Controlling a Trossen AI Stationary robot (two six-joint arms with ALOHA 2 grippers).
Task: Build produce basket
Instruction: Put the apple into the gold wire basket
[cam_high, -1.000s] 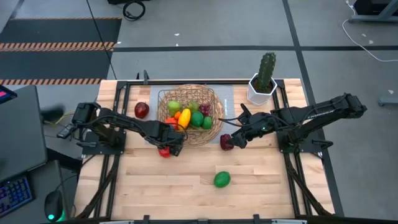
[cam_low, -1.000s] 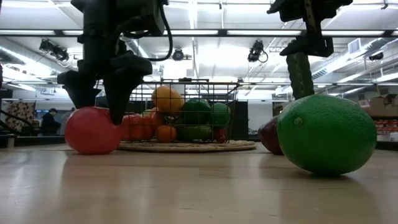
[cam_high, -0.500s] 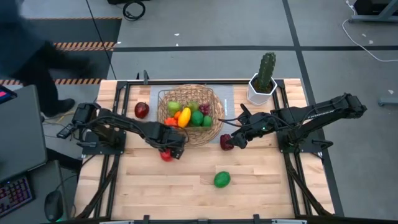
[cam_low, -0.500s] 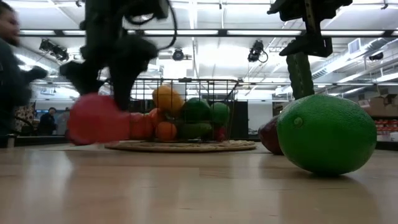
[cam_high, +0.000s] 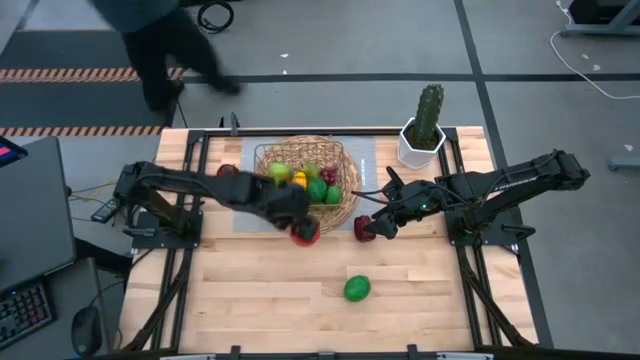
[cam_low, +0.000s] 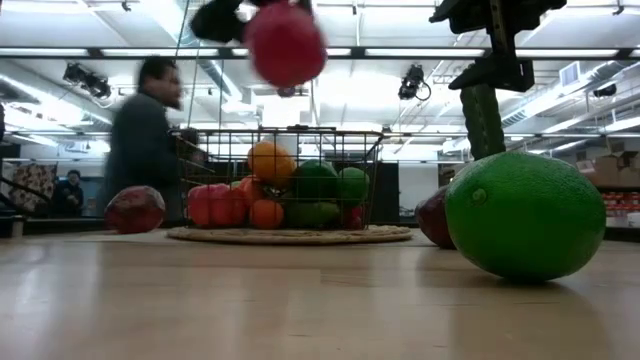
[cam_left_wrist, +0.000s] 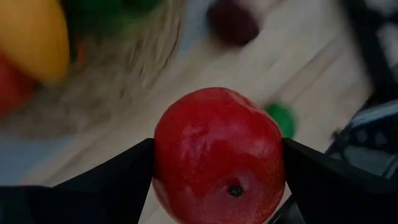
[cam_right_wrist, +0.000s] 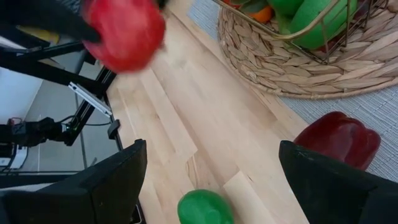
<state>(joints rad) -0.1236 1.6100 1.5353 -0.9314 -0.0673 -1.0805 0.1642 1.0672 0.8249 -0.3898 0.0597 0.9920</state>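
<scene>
- Since a second ago the left gripper has carried the red apple off the table, from beside the basket's near-left edge up and across to the basket's near rim; a person has also walked in past the far-left corner.
- Left wrist view: the apple sits clamped between the two dark fingers, one on each side, stem end toward the camera. Fingers stand fairly wide because the apple is broad.
- Low view: the apple hangs well above the basket. Judged reason: height is needed to clear the wire rim before release.
- Basket holds the produce so far: yellow mango, limes, oranges, a pear. It sits on a grey mat at the table's far middle.
- Right gripper hangs just beside the basket's right edge over a dark red fruit that looks like a pepper. Its fingers are spread wide and hold nothing; the fruit lies on the mat well below them. Probably poised to grasp once the left arm clears.
- Loose on the table: a green lime near the front, and a dark apple left of the basket.
- Cactus pot at far right is not part of the task.
- Judgement: task is past halfway; three pieces are yet to be placed after this drop.
</scene>
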